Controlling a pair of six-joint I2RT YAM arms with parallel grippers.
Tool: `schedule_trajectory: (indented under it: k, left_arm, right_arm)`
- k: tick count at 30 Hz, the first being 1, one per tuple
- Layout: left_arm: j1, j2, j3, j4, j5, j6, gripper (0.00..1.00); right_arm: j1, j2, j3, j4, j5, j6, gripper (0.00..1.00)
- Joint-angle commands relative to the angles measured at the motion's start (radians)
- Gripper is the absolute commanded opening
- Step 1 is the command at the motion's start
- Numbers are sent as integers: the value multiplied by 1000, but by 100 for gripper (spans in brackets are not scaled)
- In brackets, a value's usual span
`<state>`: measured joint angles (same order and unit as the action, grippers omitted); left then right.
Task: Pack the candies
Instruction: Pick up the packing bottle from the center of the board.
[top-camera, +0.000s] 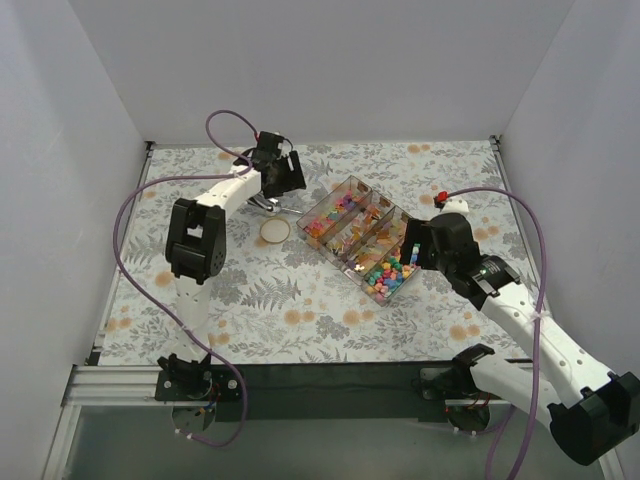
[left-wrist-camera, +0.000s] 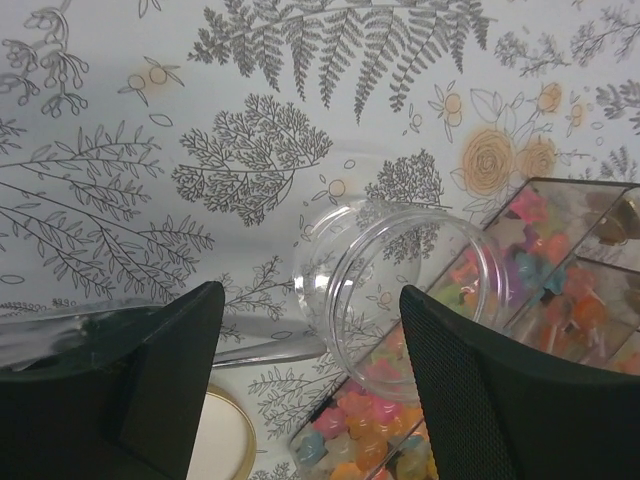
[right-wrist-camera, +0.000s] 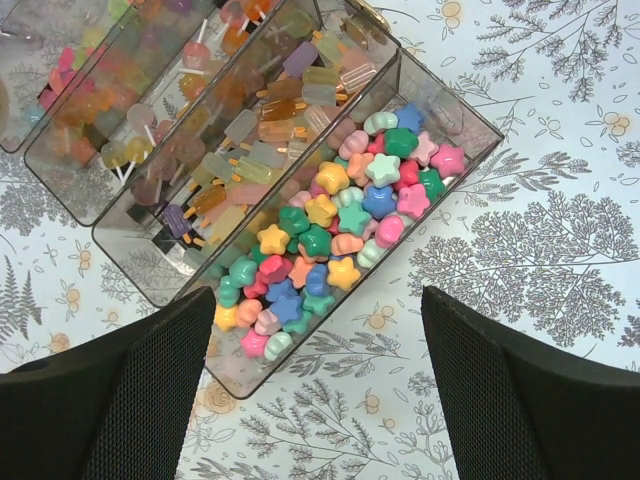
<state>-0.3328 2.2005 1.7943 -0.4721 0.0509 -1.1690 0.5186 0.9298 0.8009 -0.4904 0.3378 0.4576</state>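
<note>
The candies (right-wrist-camera: 330, 225) fill the 4-section clear box (right-wrist-camera: 232, 372) at frame centre. The jar (left-wrist-camera: 400, 270) stands empty. Left hand (left-wrist-camera: 310, 293) and right hand (right-wrist-camera: 318, 293) are spread apart, holding nothing. Packing looks barely begun.

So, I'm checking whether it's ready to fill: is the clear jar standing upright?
Yes, the jar stands upright on the patterned cloth, its open mouth turned toward the left wrist camera.

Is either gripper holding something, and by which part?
Nothing is held. The left gripper is open around the clear jar standing upright, not closed on it; the right gripper is open above the candies.
</note>
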Motion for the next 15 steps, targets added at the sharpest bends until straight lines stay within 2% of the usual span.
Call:
schedule_trajectory:
  k: [1, 5, 6, 9, 10, 12, 15]
  left_arm:
    - [-17, -19, 37, -57, -25, 34, 69]
    - [-35, 1, 40, -56, -68, 72, 63]
    - [-35, 7, 45, -56, -71, 74, 53]
    - [-38, 27, 66, -51, -79, 81, 41]
    - [-40, 31, 74, -48, -80, 86, 33]
    - [-46, 44, 99, -49, -86, 97, 26]
    - [-51, 39, 129, -57, -105, 107, 7]
  right_arm:
    - [0, -32, -11, 44, 21, -48, 90]
    - [-2, -28, -23, 44, 43, -59, 89]
    - [-2, -25, -23, 46, 44, -59, 89]
    - [-2, -17, -20, 44, 44, -62, 89]
    - [-2, -16, -19, 44, 46, -63, 89]
    - [-2, -16, -19, 46, 50, -71, 89]
    - [-3, -16, -16, 44, 59, -80, 89]
